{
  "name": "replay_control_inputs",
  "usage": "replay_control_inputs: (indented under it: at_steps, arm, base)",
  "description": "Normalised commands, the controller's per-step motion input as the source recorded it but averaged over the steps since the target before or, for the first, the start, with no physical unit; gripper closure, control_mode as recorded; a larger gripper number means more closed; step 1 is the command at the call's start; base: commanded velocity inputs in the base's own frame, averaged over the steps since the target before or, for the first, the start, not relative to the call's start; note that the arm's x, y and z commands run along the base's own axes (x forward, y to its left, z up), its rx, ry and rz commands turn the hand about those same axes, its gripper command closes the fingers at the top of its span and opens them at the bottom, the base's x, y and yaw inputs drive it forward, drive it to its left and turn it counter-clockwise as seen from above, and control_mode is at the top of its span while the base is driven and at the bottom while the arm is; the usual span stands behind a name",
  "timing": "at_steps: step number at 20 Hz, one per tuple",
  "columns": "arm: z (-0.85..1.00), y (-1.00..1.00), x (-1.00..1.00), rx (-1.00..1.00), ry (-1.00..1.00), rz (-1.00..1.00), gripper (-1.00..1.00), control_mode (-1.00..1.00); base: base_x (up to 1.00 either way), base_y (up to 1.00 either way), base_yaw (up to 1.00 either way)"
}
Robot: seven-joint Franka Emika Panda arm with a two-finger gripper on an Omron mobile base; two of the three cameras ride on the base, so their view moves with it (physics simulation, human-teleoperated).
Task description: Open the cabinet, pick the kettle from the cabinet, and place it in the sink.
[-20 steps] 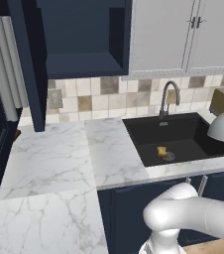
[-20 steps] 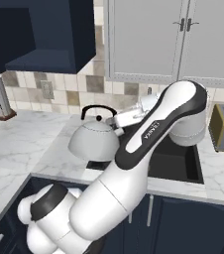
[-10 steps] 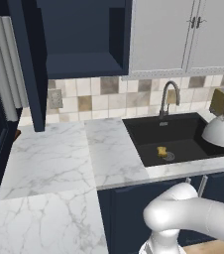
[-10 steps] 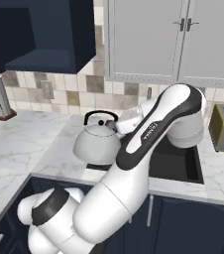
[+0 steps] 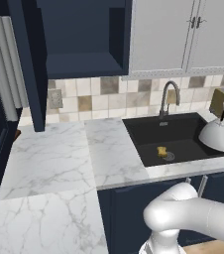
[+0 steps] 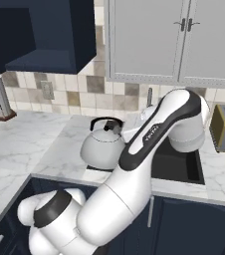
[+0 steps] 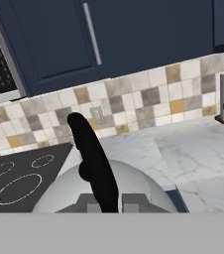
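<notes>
Over the sink (image 5: 171, 139), kettle (image 6: 103, 146) now lower, handle clamped in the closed tool (image 7: 103, 204).

Dome-shaped white-silver kettle (image 6: 103, 148) with black arched handle, upright, above the left edge of the matte black sink (image 5: 173, 138). The basin holds a small yellow object near its drain. The navy cabinet (image 5: 82, 42) stands open, its door (image 5: 33, 64) swung leftward.
</notes>
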Motion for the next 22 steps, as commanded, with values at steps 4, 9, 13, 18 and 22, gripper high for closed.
replay_control_inputs:
  at_steps: [4,9,13,18,22]
  arm:
    - [-0.18,-0.12,0.23,0.0,-0.05,0.0,1.0,-1.0]
    - [-0.13,-0.09,0.28,0.0,-0.05,0.0,1.0,-1.0]
    - [-0.12,-0.1,0.27,0.0,-0.01,-0.01,1.0,-1.0]
    - [-0.15,-0.13,0.19,0.0,0.0,-0.03,1.0,-1.0]
    - [-0.21,-0.09,0.23,0.0,0.0,-0.06,1.0,-1.0]
  base:
    - [0.0,0.0,0.0]
    - [0.0,0.0,0.0]
    - [0.0,0.0,0.0]
    - [0.0,0.0,0.0]
    - [0.0,0.0,0.0]
